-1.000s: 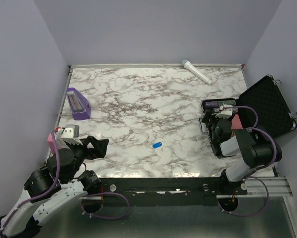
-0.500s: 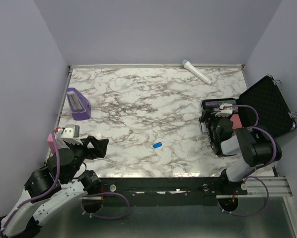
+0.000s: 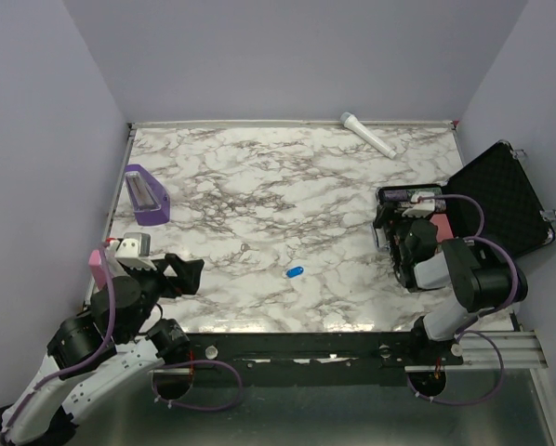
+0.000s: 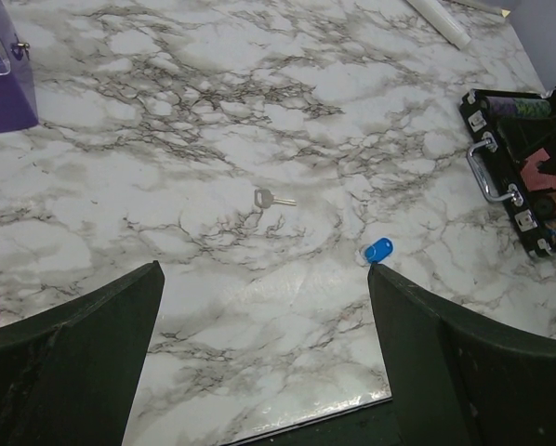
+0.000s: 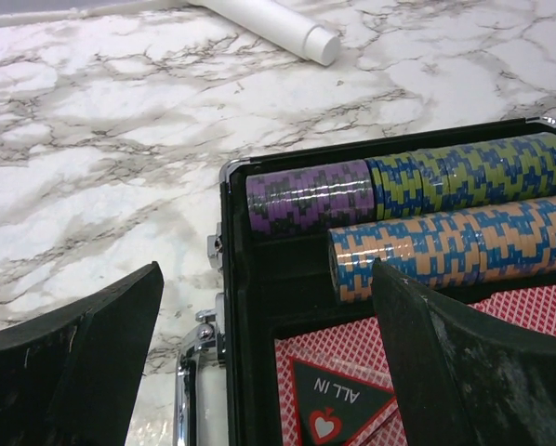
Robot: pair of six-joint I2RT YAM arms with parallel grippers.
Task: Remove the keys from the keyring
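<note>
The blue oval tag of the keyring (image 3: 295,272) lies on the marble table near the front edge. In the left wrist view the tag (image 4: 378,250) shows a thin ring at its near end. The small silver key (image 4: 271,198) lies flat on its own, apart from the tag, to its left and farther away. My left gripper (image 3: 189,273) is open and empty, well above the front left of the table; in its wrist view the right fingertip (image 4: 390,288) shows just below the tag. My right gripper (image 3: 399,226) is open and empty, over the poker chip case (image 5: 259,307).
A purple wedge block (image 3: 145,193) stands at the left edge. A white cylinder (image 3: 368,135) lies at the back right. The open black case (image 3: 501,200) with chip stacks (image 5: 427,209) and red cards sits at the right, its handle (image 4: 487,172) facing the table's middle.
The right gripper has shifted slightly over the case. The left arm, the tag and the key have not visibly moved.
</note>
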